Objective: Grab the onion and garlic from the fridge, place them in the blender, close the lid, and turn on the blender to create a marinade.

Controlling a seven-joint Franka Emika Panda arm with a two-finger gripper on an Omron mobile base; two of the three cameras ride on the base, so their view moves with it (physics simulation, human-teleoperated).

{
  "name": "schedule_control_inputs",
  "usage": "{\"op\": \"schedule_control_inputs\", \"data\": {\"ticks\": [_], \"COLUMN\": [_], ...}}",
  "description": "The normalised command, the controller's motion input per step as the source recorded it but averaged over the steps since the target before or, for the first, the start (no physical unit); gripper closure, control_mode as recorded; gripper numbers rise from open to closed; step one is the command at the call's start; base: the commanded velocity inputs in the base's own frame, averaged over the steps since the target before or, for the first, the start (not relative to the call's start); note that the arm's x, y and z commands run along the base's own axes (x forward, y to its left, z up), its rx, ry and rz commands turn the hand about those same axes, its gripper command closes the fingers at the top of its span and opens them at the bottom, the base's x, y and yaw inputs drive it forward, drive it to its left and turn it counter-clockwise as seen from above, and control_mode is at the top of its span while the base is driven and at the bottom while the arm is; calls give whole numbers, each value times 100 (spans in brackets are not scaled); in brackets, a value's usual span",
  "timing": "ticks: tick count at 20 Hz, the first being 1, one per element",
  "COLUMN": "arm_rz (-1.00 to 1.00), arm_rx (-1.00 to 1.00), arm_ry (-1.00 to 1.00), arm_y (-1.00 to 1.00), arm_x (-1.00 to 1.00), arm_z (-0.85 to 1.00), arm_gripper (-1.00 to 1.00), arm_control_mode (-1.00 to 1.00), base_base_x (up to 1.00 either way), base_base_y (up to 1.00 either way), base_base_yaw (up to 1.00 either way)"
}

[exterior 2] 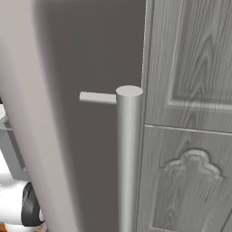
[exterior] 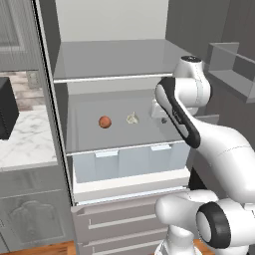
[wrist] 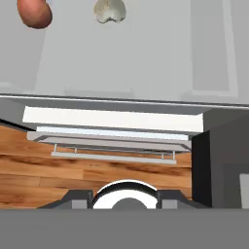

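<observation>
Wood-grain floor, translucent fridge shelf, round onion beside lumpy garlic, gripper spread unclear

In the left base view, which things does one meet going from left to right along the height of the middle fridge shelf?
Black box appliance → fridge wall → onion → garlic → robot arm.

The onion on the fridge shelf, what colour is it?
Reddish-orange onion; clearest in the left base view.

Left base view faces the open fridge; right base view is pressed against its door handle.
</observation>
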Motion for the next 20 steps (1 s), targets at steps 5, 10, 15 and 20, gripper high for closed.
{"op": "schedule_control_inputs", "data": {"ticks": [5, 10, 15, 20], "arm_rz": [-3, 0, 0, 0], "arm_rx": [-9, 2, 3, 0], "arm_ry": [-8, 0, -2, -4], "arm_y": [15, 11, 28, 53], "arm_x": [0, -2, 0, 19], "arm_z": [-15, -1, -26, -19], "arm_gripper": [-100, -100, -100, -100], "arm_control_mode": [-100, -100, -100, -100], "base_base_x": [0, 0, 0, 0], "base_base_y": [0, 0, 0, 0], "base_base_yaw": [0, 0, 0, 0]}}
